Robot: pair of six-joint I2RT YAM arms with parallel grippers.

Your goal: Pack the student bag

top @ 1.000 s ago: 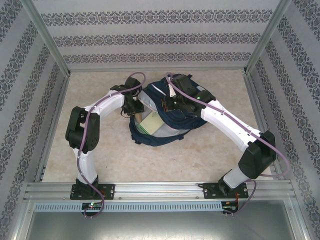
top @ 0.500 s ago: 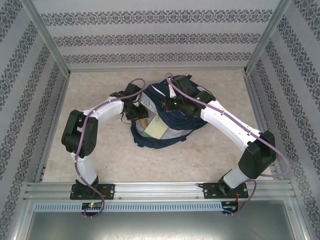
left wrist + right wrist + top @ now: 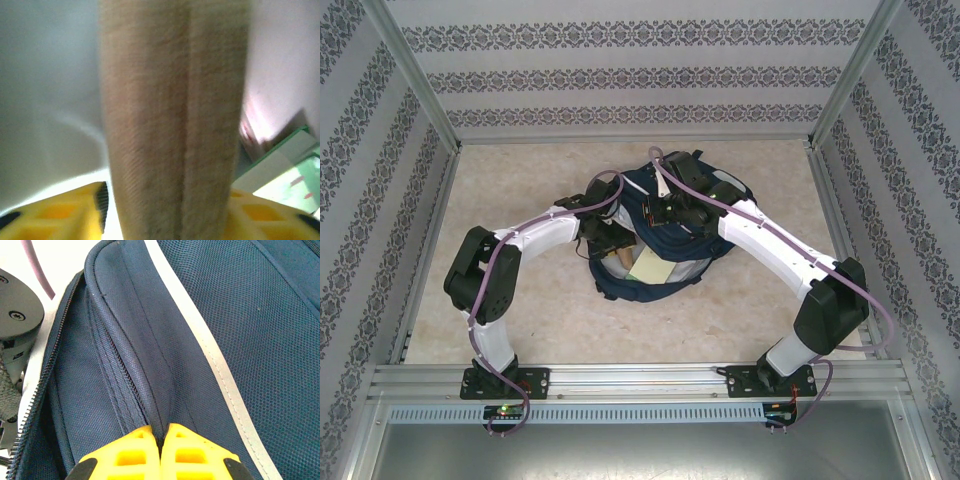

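The large navy blue mesh-weave fabric student bag [image 3: 240, 315] spreads across most of the frame. At bottom centre, the right gripper [image 3: 161, 440] has its yellow plastic jaws pressed together on a raised fold of the bag's fabric. A pale grey reflective stripe [image 3: 210, 360] runs diagonally from top centre to lower right. A line of zipper teeth [image 3: 37, 392] descends the left side. Beside it, at upper left, are a dark grey round metal part [image 3: 17, 310] and a thin purple cable [image 3: 37, 272].
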